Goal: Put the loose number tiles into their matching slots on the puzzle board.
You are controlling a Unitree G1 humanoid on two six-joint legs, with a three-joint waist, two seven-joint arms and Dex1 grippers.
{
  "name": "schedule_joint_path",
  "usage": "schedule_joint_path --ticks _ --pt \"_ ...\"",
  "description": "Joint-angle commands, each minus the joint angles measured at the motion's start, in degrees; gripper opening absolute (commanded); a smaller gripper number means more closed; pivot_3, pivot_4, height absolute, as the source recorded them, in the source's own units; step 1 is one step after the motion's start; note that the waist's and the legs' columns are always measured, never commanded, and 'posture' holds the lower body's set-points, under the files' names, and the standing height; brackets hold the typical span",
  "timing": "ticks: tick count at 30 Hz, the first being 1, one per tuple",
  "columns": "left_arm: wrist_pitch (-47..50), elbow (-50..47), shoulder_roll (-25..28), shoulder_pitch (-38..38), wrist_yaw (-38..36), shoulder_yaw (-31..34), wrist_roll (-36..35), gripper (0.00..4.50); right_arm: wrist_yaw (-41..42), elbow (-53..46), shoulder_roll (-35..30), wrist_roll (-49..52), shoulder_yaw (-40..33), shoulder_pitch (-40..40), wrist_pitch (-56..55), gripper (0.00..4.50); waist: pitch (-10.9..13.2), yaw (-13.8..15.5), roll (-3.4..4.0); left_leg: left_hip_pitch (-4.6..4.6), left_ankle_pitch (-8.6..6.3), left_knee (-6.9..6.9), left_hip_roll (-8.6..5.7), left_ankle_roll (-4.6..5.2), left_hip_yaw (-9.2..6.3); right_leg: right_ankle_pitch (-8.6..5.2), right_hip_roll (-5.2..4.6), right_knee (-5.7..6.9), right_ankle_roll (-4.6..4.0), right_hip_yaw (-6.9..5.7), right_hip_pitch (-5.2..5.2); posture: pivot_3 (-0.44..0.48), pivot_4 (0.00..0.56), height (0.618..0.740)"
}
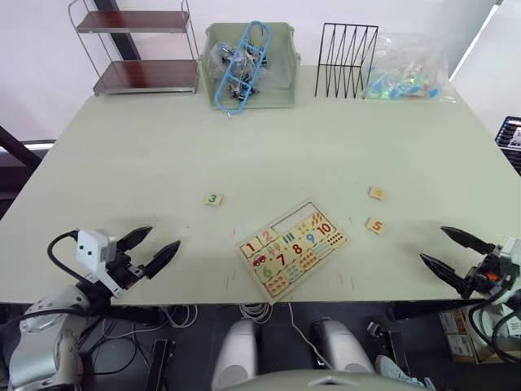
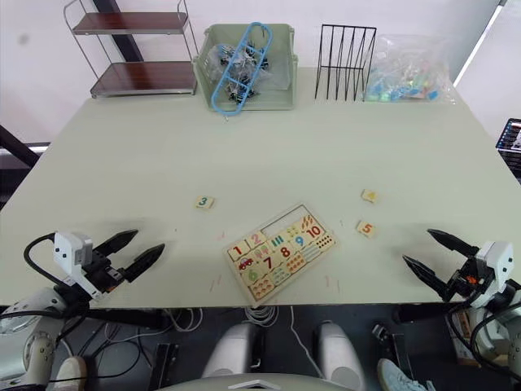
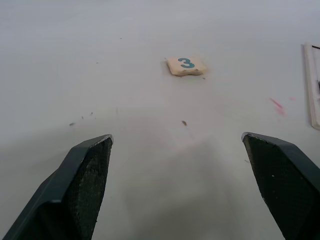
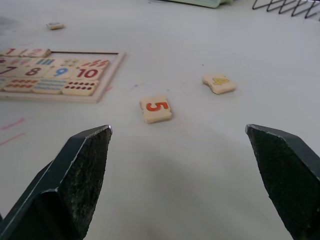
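The puzzle board (image 1: 292, 246) lies tilted near the table's front edge, with tiles 1 and 2 seated in its slot row and bare slots (image 1: 291, 221) beside them. Three loose number tiles lie on the table: the 3 tile (image 1: 213, 199) left of the board, the 4 tile (image 1: 376, 193) and the 5 tile (image 1: 374, 226) to its right. My left gripper (image 1: 149, 248) is open at the front left, pointing toward the 3 tile (image 3: 186, 65). My right gripper (image 1: 449, 252) is open at the front right, facing the 5 tile (image 4: 155, 109) and the 4 tile (image 4: 219, 83).
Along the far edge stand a two-tier metal shelf (image 1: 138, 50), a green bin (image 1: 249, 65) holding a blue hanger, a black wire rack (image 1: 346, 60) and a clear bag of colourful pieces (image 1: 407, 69). Red pen marks (image 1: 229, 281) dot the table near the board.
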Motion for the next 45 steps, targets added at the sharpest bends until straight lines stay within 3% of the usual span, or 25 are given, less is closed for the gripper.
schedule_joint_path --ticks 1,9,16,27,40,43,45 --pt "0.89 -1.77 -0.77 -1.36 2.45 -0.61 -0.54 4.39 1.16 -3.12 -0.26 2.4 -1.54 0.56 0.62 4.5 0.0 -0.03 0.0 0.0 0.0 0.0 0.0 0.0 0.01 0.01 0.0 0.0 -0.01 0.0 0.0 0.0 0.15 0.74" --pt "7.99 -9.83 -3.34 -5.02 12.75 -5.01 0.28 4.39 5.65 -7.36 -1.16 5.25 -1.43 2.29 2.51 4.5 0.0 -0.02 -0.01 0.0 0.0 -0.02 0.0 0.0 -0.02 0.02 0.01 -0.01 -0.01 0.0 0.01 0.0 0.15 0.74" --pt "15.46 -12.97 -5.76 -12.3 24.51 -11.03 5.06 4.39 10.91 -10.08 -4.16 7.9 -0.85 0.67 5.72 4.5 -0.01 -0.07 -0.01 0.0 0.0 -0.01 -0.03 0.0 -0.02 0.13 0.02 -0.01 0.13 0.01 0.04 0.0 0.15 0.74" --pt "24.66 -15.88 -14.93 -18.16 41.27 -18.78 13.02 4.39 13.05 -10.44 -5.21 8.05 -0.19 -2.72 8.43 4.5 -0.01 0.06 -0.05 -0.03 0.0 0.01 -0.06 0.0 -0.13 0.17 0.05 -0.01 0.19 -0.01 0.08 0.0 0.15 0.74" --pt "33.36 -14.62 -15.13 -21.38 43.13 -21.9 16.49 4.39 13.53 -10.28 -4.94 7.48 0.38 -4.6 9.46 4.5 -0.02 0.02 -0.04 -0.01 0.0 0.0 -0.08 0.0 -0.16 0.18 0.07 -0.01 0.19 -0.01 0.09 0.0 0.15 0.74" --pt "34.47 -15.04 -15.83 -21.51 43.37 -21.21 16.19 3.72 13.4 -10.59 -5.05 7.52 0.26 -4.7 9.77 4.5 -0.03 -0.03 -0.03 0.01 0.0 0.0 -0.08 0.0 -0.14 0.17 0.06 -0.01 0.2 -0.01 0.09 0.0 0.15 0.74" --pt "34.82 -15.19 -15.94 -21.62 43.37 -21.11 16.31 2.92 13.36 -10.66 -5.07 7.49 0.28 -4.83 9.86 4.5 -0.03 -0.01 -0.02 0.01 0.0 0.0 -0.08 0.0 -0.15 0.17 0.06 -0.01 0.2 -0.01 0.1 0.0 0.15 0.74"
